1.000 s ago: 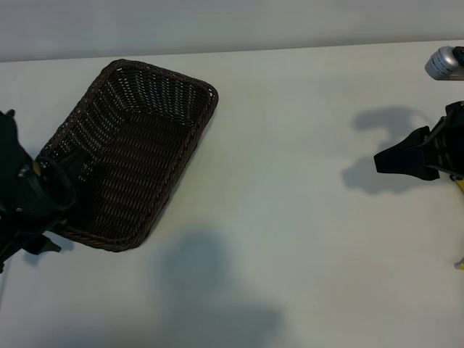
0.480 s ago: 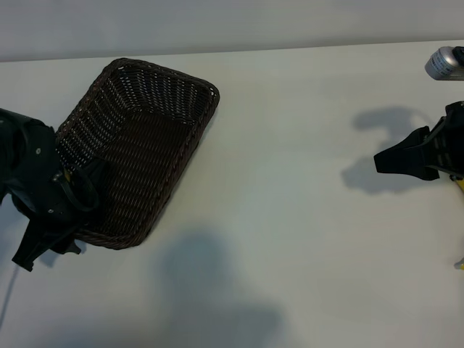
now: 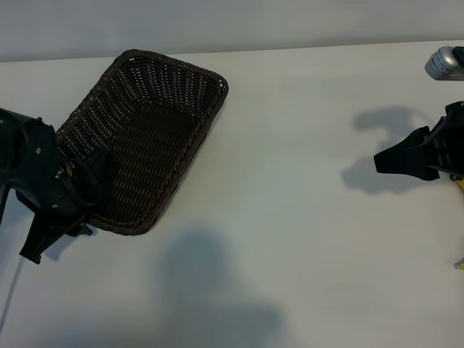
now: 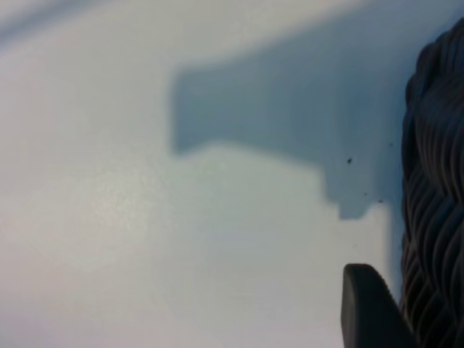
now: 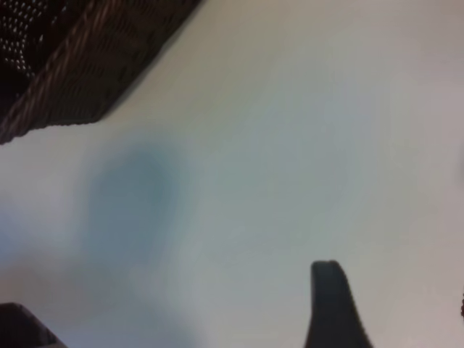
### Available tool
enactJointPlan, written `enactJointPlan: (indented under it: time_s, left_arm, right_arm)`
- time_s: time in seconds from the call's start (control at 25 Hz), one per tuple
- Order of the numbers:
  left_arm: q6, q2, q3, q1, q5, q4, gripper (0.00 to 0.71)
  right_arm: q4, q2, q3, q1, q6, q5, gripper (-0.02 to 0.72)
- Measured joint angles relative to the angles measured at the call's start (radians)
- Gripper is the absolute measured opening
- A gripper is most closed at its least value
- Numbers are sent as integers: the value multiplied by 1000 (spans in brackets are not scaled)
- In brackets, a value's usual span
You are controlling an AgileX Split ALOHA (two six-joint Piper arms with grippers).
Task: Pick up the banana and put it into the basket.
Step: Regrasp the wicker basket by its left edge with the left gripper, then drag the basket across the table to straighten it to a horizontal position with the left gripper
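The dark brown wicker basket (image 3: pixel 148 138) lies at the table's left, slanted, with nothing inside it. The banana is out of view. My left gripper (image 3: pixel 88 201) straddles the basket's near left corner and is shut on the wall. One of its fingers (image 4: pixel 368 312) presses the outside of the woven wall (image 4: pixel 435 196), and the other is hidden inside. My right gripper (image 3: pixel 391 161) hovers over bare table at the far right. It is open, with nothing between its fingers (image 5: pixel 330 304).
The silver cylinder (image 3: pixel 444 62) at the back right is the camera on my right arm. Small yellow bits (image 3: pixel 459 185) show at the right edge by the right arm; what they are I cannot tell. White tabletop stretches between the basket and the right arm.
The left arm came down to the basket's near corner and its fingers closed in on the wall. The basket slid and turned a little to the right. The right arm held still.
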Motion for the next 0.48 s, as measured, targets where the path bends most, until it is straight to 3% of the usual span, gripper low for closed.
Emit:
enactJointPlan:
  time_s: [0.48]
  left_arm:
    - [160, 0, -60, 0, -7, -29, 207]
  right_arm:
    - [0, 0, 0, 0, 0, 0, 437]
